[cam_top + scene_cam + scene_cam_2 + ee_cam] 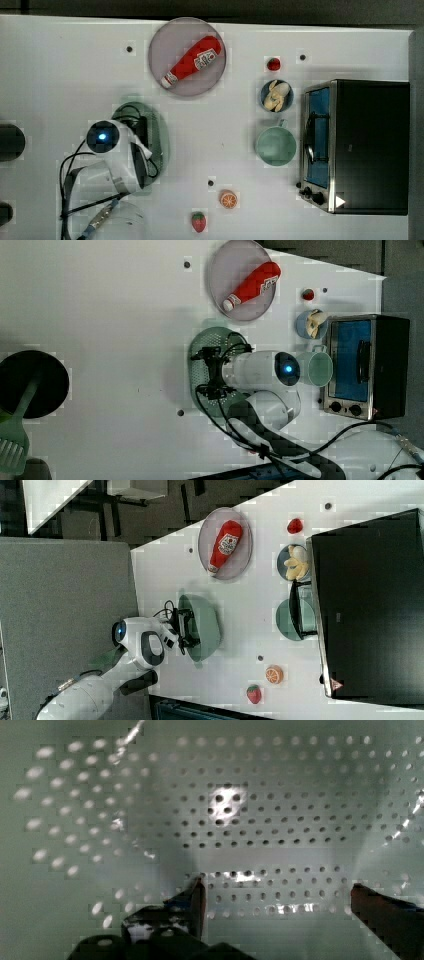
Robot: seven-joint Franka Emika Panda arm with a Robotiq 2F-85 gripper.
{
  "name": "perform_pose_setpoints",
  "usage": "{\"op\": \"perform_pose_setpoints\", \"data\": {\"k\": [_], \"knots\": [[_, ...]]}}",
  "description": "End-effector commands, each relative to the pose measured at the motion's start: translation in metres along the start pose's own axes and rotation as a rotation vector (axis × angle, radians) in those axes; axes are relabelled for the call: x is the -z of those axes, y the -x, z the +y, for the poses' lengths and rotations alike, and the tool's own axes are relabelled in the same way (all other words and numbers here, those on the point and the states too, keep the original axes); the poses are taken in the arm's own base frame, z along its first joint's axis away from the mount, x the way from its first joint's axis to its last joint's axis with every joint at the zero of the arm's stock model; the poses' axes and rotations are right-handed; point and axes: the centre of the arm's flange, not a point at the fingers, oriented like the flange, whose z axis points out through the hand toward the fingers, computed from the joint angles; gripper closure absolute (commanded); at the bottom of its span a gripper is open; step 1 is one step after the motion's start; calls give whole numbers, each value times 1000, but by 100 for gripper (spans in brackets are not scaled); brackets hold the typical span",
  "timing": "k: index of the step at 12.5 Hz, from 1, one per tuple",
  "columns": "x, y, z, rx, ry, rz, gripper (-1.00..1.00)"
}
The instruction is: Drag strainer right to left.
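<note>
The strainer [162, 131] is a pale mint-green oval colander lying left of the table's middle in the top view, partly covered by my arm. Its rim also shows in the left view [202, 346] and in the right view [209, 625]. My gripper [212, 371] reaches down inside it, seen in the right view [186, 628] over the bowl. In the wrist view the holed base of the strainer [250, 795] lies close ahead. The gripper [277, 892] is open, its two dark fingers wide apart with nothing between them.
A grey plate [159, 45] with a ketchup bottle [192, 61] lies behind the strainer in the top view. At the top view's right stand a green cup [276, 146], a blue bowl [276, 95] and a toaster oven [357, 145]. An orange slice [228, 199] and a strawberry [199, 221] lie near the front.
</note>
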Motion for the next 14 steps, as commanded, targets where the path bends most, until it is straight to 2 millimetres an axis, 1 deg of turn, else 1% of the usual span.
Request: {"op": "perform_pose_setpoints", "data": {"k": [1,3,6,9,14], "knots": [[9,28,-12,-43,4,-10,-100],[8,45,-15,-48,4,-16,-100],[5,72,-16,-104,-1,-21,-100],[3,98,-16,-83,-4,-26,-100],[0,132,-17,-95,-4,-74,-100]]}}
